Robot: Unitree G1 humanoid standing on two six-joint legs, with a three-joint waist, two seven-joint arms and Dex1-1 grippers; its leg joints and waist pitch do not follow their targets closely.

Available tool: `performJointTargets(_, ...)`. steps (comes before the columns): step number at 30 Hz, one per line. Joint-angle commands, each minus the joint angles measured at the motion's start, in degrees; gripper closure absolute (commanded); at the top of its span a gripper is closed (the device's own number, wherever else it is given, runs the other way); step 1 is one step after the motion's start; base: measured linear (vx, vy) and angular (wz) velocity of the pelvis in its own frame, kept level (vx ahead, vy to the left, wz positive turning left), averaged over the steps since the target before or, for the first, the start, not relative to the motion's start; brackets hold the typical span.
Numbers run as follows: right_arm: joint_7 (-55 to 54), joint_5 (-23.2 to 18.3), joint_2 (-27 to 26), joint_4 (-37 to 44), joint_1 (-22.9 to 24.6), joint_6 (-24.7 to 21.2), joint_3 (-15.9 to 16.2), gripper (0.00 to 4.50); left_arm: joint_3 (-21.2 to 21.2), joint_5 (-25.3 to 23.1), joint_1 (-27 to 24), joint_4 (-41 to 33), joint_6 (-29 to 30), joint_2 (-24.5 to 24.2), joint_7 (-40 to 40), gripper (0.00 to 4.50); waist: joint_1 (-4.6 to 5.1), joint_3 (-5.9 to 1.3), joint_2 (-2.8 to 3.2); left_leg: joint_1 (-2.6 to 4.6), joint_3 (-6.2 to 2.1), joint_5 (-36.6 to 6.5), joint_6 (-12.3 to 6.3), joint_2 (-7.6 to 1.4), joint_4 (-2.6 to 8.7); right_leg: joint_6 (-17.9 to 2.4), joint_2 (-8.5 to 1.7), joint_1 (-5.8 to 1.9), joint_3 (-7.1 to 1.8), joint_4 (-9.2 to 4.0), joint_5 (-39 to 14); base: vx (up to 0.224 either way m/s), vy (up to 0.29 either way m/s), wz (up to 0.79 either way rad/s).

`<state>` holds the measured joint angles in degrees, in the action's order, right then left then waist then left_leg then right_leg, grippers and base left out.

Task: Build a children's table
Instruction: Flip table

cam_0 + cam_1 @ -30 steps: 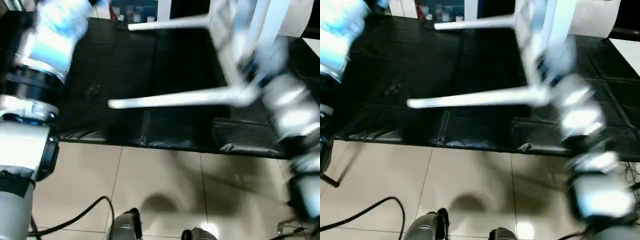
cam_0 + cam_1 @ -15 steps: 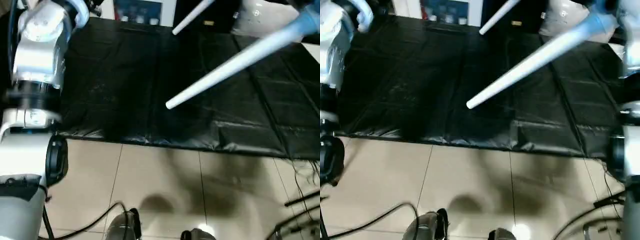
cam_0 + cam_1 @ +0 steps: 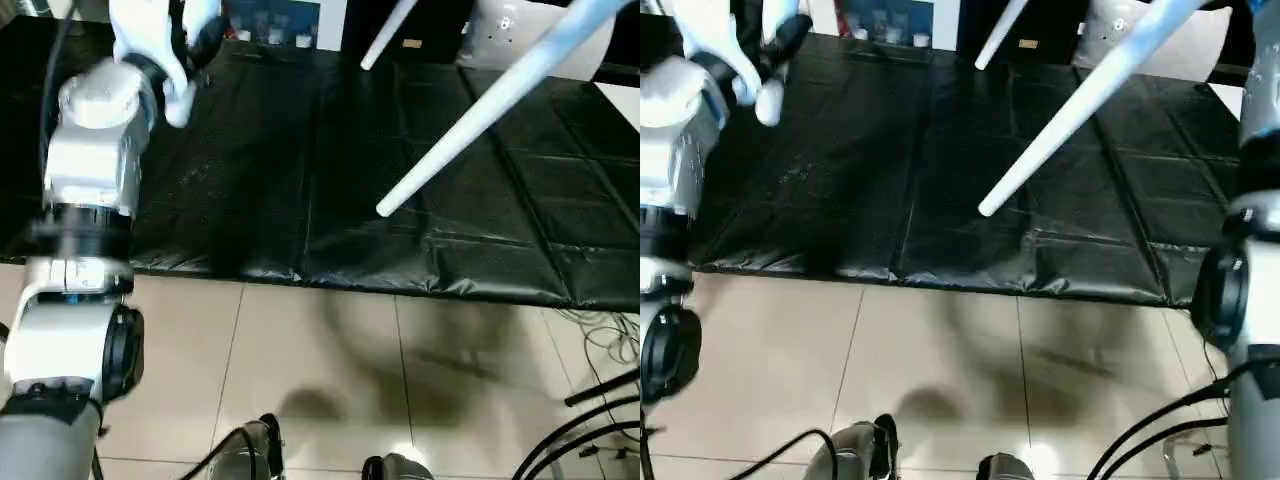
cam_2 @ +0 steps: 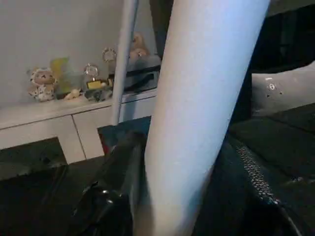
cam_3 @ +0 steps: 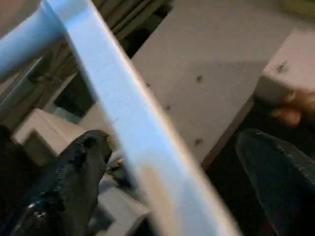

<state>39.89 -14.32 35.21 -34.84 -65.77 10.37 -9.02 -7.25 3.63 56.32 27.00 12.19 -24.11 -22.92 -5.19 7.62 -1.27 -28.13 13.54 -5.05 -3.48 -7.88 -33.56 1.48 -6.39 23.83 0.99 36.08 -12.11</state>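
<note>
Head pair downward; wrist views close-up.

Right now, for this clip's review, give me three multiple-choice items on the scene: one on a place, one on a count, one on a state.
1. Where does the free tip of the nearer table leg hang?
A. over the black-covered work table
B. on the tiled floor
C. inside a cabinet

2. How many white legs show in the head views?
A. one
B. two
C. four

3. How does the left gripper stand to the leg in its wrist view?
A. far off it
B. one finger on each side of it
C. lying under it on the table

Answers:
1 A, the tip ends above the black cover, short of the floor.
2 B, the nearer leg and a farther leg behind it.
3 B, dark fingers flank the white tube.
</note>
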Motion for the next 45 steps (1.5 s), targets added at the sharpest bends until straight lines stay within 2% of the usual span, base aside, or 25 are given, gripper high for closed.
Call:
performJointTargets(1,-1.47,-1.83,-0.67,1.91,3.02,-3.38,-1.25,0.0,0.36,0.9,0.25,-3.2,-0.86,0.3,-0.67,2.7,0.64,-5.16,0.59,6.35,-4.2,-37.3,9.71,-4.94,5.51,-8.58,-2.03,1.16,-0.29,-3.97,-13.06,0.0,0.0,0.0)
performJointTargets(11,-12.89,-5.28,-8.24,15.42,22.83,-3.05,-8.04,0.0,0.77,0.88,-6.54,-6.78,-4.29,-1.51,-3.32,2.84,0.59,-4.63,1.16,6.59,-4.44,-45.2,14.37,-4.76,6.87,-6.61,-2.24,1.85,0.09,-4.64,-19.46,0.0,0.0,0.0)
performJointTargets(17,-17.86,-5.89,-9.93,17.33,25.87,-5.59,-10.29,0.0,0.81,0.1,-8.06,-6.33,-5.3,-2.56,-3.61,2.91,0.36,-4.43,1.1,6.36,-2.01,-49.07,16.46,-4.07,9.18,-7.8,-0.97,1.87,1.89,-3.86,-23.2,-0.022,-0.003,-0.01)
performJointTargets(18,-18.68,-5.83,-9.72,15.89,25.53,-7.19,-10.06,0.0,0.83,0.06,-8.19,-6.12,-5.62,-2.76,-3.8,2.91,0.25,-4.26,0.65,7.31,-1.91,-45.72,15.75,-3.89,7.63,-8.5,-3.04,2.45,1.5,-5.29,-25.13,-0.068,-0.016,0.02)
performJointTargets(19,-18.68,-5.83,-9.72,15.89,25.53,-7.19,-10.06,0.0,0.83,0.06,-8.19,-6.12,-5.62,-2.76,-3.8,2.91,0.25,-4.26,0.65,7.31,-1.91,-45.72,15.75,-3.89,7.63,-8.5,-3.04,2.45,1.5,-5.29,-25.13,-0.088,-0.016,0.04)
performJointTargets(20,-18.37,-6.09,-9.38,11.11,23.63,-9.64,-9.29,0.0,0.9,0.14,-8.33,-5.61,-6.48,-3.09,-4.4,2.91,0.47,-2.62,-0.74,9.67,-6.47,-33.39,8.94,-2.01,-4.35,-6.37,-11.44,3.88,-1.12,-12.3,-36.83,-0.112,0.043,-0.11)
performJointTargets(21,-18.14,-5.94,-9.29,9.42,22.89,-9.75,-9.03,0.0,0.92,0.18,-8.35,-5.41,-6.81,-3.18,-4.59,2.91,1.14,-1.31,-0.86,8.98,-9.18,-21.52,7.61,-0.5,-8.77,-6.11,-13.54,2.92,0.01,-13.89,-42.65,-0.112,0.043,-0.11)
performJointTargets(22,-18.07,-5.88,-9.27,8.86,22.65,-9.79,-8.95,0.0,0.92,0.19,-8.35,-5.34,-6.92,-3.21,-4.65,2.91,1.96,0.12,-0.14,9.65,-11.34,-15.91,8.59,0.07,-12.32,-6.08,-13.96,2.9,2.64,-15.59,-49.51,-0.059,0.141,-0.53)
performJointTargets(23,-17.45,-5.81,-9.36,5.5,21.02,-9.48,-8.7,0.0,1.0,0.12,-8.41,-4.93,-7.24,-3.44,-4.9,2.91,4.87,1.37,2.74,7.31,-15.65,-32.18,14.07,-0.78,-11.52,-2.72,-10.81,-0.19,12.28,-11.27,-50.29,-0.022,0.289,-0.66)
performJointTargets(24,-17.17,-5.59,-9.59,3.76,20.11,-9.41,-8.75,0.0,1.06,0.08,-8.47,-4.69,-7.42,-3.61,-5.02,2.91,2.86,2.06,7.86,-7.72,-11.75,-80.02,29.01,4.46,12.71,-5.23,2.11,-9.93,12.98,12.09,-20.48,-0.022,0.289,-0.66)
performJointTargets(25,-16.85,-5.47,-9.74,2.78,19.68,-9.32,-8.64,0.0,0.97,0.18,-8.56,-4.52,-7.45,-3.64,-5.05,2.91,-2.12,0.81,8.09,-6.67,-4.37,-78.03,37.48,9.39,15.83,-6.17,7.31,-11.21,15.27,12.75,-15.47,-0.04,0.296,-0.18)
performJointTargets(26,-15.95,-5.05,-10.17,-0.14,18.42,-8.98,-8.28,0.0,0.71,0.48,-8.82,-4.01,-7.6,-3.74,-5.15,2.91,0.28,-3.17,3.67,-4.26,-3.63,-51.52,40.87,6.32,13.39,-11.23,4.06,-13.64,12.12,8.36,-21.49,-0.073,0.052,0.03)
performJointTargets(27,-15.49,-4.7,-10.41,-1.87,17.72,-8.68,-8.03,0.0,0.57,0.65,-8.99,-3.66,-7.76,-3.8,-5.26,2.91,0.99,-7.26,-1.5,0.31,-5.89,-27.69,37.77,2.05,4.1,-10.97,-4.38,-10.43,7.37,5.55,-30.59,-0.073,0.052,0.03)
performJointTargets(28,-15.49,-4.7,-10.41,-1.87,17.72,-8.68,-8.03,0.0,0.57,0.65,-8.99,-3.66,-7.76,-3.8,-5.26,2.91,1.84,-5.3,-3.3,7.33,-10.43,-11.77,16.71,-1.1,-6.94,-14.7,-12.11,-2.86,3.36,-6.43,-34.95,0.039,-0.177,-0.07)
performJointTargets(29,-15.41,-4.72,-10.45,-2.02,17.66,-8.7,-8.02,0.0,0.56,0.68,-9.01,-3.61,-7.8,-3.8,-5.3,2.91,1.9,-3.19,-3.07,0.25,-10.65,-10.6,10.77,0.65,-6.46,-19.92,-9.83,-10.86,2.89,-5.38,-25.95,0.139,-0.115,-0.23)
performJointTargets(30,-14.44,-4.94,-10.83,-3.69,16.97,-9.0,-7.9,0.0,0.41,1.02,-9.26,-3.08,-8.26,-3.84,-5.76,2.92,-1.31,-2.0,-0.22,0.37,-11.51,-10.05,8.88,-0.96,-4.49,-24.71,-8.34,-12.51,2.66,-4.48,-11.71,0.042,-0.095,0.09)
performJointTargets(31,-14.58,-4.17,-11.13,-6.17,16.0,-8.03,-7.51,0.0,0.64,1.05,-9.76,-1.9,-8.9,-3.87,-6.49,2.92,-0.06,-3.62,2.99,9.41,-12.76,-9.94,10.08,-8.04,0.23,-19.25,-2.27,-4.74,4.86,-1.33,-4.42,0.0,0.0,0.0)
performJointTargets(32,-14.51,-4.19,-11.39,-6.39,15.92,-8.03,-7.34,0.0,0.88,0.85,-10.09,-1.32,-9.15,-3.87,-6.65,2.92,1.71,-2.95,4.63,8.89,-13.49,-10.45,14.08,-7.9,2.04,-14.79,0.97,-1.76,5.05,3.34,-2.28,-0.144,0.093,0.13)
performJointTargets(33,-14.21,-4.36,-12.11,-6.59,15.92,-8.16,-6.86,0.0,1.43,0.29,-10.96,0.15,-9.64,-3.83,-6.84,2.92,3.18,-3.37,3.46,9.68,-12.71,-13.19,13.48,-5.73,2.34,-9.92,1.83,0.23,4.15,2.61,-0.58,-0.047,0.073,-0.2)
performJointTargets(35,-13.83,-4.67,-12.74,-6.12,16.21,-8.46,-6.43,0.0,1.78,-0.21,-11.68,1.21,-9.76,-3.74,-6.6,2.92,3.37,-2.76,2.0,8.81,-11.56,-17.25,10.63,-5.35,2.63,-10.23,0.04,-0.58,3.02,0.75,1.44,-0.036,0.04,-0.06)
performJointTargets(36,-13.74,-4.74,-12.87,-5.99,16.29,-8.53,-6.34,0.0,1.85,-0.32,-11.82,1.41,-9.76,-3.72,-6.53,2.92,2.39,-3.28,0.91,6.19,-9.2,-13.52,6.02,-3.77,1.98,-14.58,-3.66,-3.86,1.31,-1.27,7.78,0.0,0.0,0.0)
performJointTargets(37,-13.48,-4.79,-13.13,-5.05,16.96,-8.87,-5.9,0.0,1.97,-0.64,-12.15,1.69,-9.59,-3.71,-6.12,2.92,2.39,-3.28,0.91,6.19,-9.2,-13.52,6.02,-3.77,1.98,-14.58,-3.66,-3.86,1.31,-1.27,7.78,0.0,0.0,0.0)
performJointTargets(38,-13.33,-4.83,-13.42,-3.58,17.98,-9.44,-5.39,0.0,2.11,-1.03,-12.53,1.97,-9.43,-3.71,-5.56,2.92,1.81,-3.33,0.76,5.39,-8.32,-8.49,2.33,-3.72,2.04,-16.39,-4.18,-4.74,1.2,-1.69,10.97,-0.04,-0.076,-0.01)
performJointTargets(40,-13.46,-4.7,-13.72,-1.49,19.52,-10.3,-4.8,0.0,2.36,-1.53,-12.95,2.4,-9.45,-3.74,-5.03,2.92,1.43,-2.92,0.38,5.36,-7.34,-6.95,-1.58,-4.36,2.52,-18.11,-3.97,-4.35,1.18,-2.24,9.87,-0.033,-0.077,0.0)
performJointTargets(45,-13.29,-4.73,-14.07,9.15,26.56,-15.9,-2.32,0.0,3.15,-2.5,-13.98,4.14,-10.37,-3.7,-4.05,2.92,0.69,-2.16,0.0,5.96,-5.84,-14.6,1.59,-5.15,3.82,-15.91,-3.42,-3.4,0.83,-3.78,-5.05,-0.01,-0.025,0.0)
